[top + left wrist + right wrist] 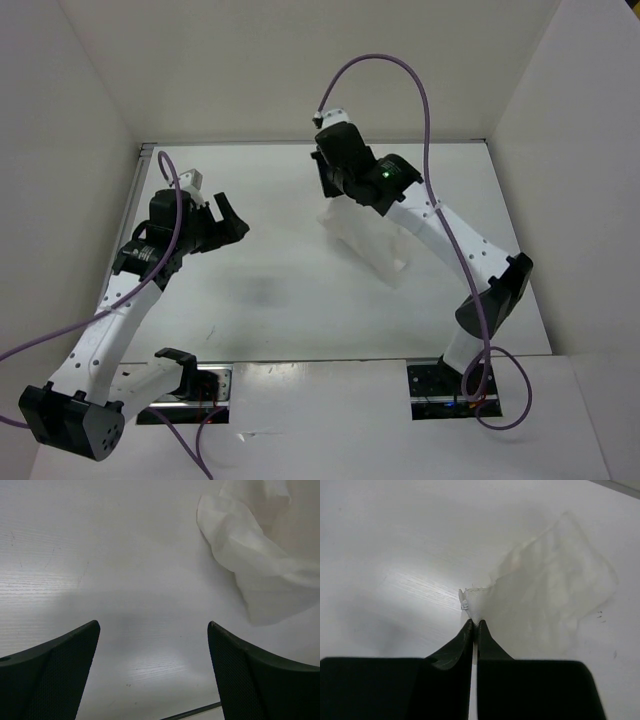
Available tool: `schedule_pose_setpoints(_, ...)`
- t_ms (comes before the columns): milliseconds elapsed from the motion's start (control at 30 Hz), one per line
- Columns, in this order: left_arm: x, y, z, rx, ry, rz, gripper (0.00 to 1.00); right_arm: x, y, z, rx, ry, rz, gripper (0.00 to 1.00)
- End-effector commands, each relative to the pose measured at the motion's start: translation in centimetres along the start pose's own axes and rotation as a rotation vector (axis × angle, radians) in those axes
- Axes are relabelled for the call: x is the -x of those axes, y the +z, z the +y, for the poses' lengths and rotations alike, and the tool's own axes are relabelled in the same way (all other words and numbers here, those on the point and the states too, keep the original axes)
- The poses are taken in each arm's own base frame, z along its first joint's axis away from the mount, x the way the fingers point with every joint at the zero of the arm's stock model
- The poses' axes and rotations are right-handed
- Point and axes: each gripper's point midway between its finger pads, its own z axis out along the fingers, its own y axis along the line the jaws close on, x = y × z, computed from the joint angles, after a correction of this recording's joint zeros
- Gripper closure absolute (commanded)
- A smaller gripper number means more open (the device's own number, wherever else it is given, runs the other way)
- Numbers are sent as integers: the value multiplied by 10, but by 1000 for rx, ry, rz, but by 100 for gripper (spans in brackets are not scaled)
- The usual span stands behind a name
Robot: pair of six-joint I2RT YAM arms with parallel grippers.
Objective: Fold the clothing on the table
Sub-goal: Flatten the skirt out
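- left gripper [218, 226] hangs over the bare table [290, 300], jaws spread wide, nothing in them
- white clothing [372, 240] sits bunched up right of centre on the table, one edge raised off the surface
- right gripper [473, 626] is pinched tight on that raised edge

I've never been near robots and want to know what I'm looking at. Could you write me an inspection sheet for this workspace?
Surface: white table, with faint scuffs.
Job's things: thin white clothing, crumpled and not folded, one edge lifted.
Clutter: nothing seen.
Grippers: left gripper open above bare table, holding nothing; right gripper shut on the clothing's edge.
Cables: purple cables loop through the air from each arm.
Surroundings: plain white walls on three sides.
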Motion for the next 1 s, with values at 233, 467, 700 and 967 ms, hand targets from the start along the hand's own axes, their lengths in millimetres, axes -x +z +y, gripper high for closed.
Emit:
schedule_pose_setpoints(233, 16, 2, 7, 64, 10, -55, 6, 60, -112, 63, 588, -25, -166, 100)
schedule_pose_setpoints(467, 57, -35, 9, 106, -26, -238, 4, 82, -245, 53, 868, -7, -415, 100)
schedule_pose_setpoints(700, 64, -41, 6, 87, -30, -263, 4, 64, -181, 1, 692, 146, -311, 99)
schedule_pose_setpoints(967, 45, -16, 2, 35, -24, -177, 4, -29, 25, -85, 249, 355, 56, 99)
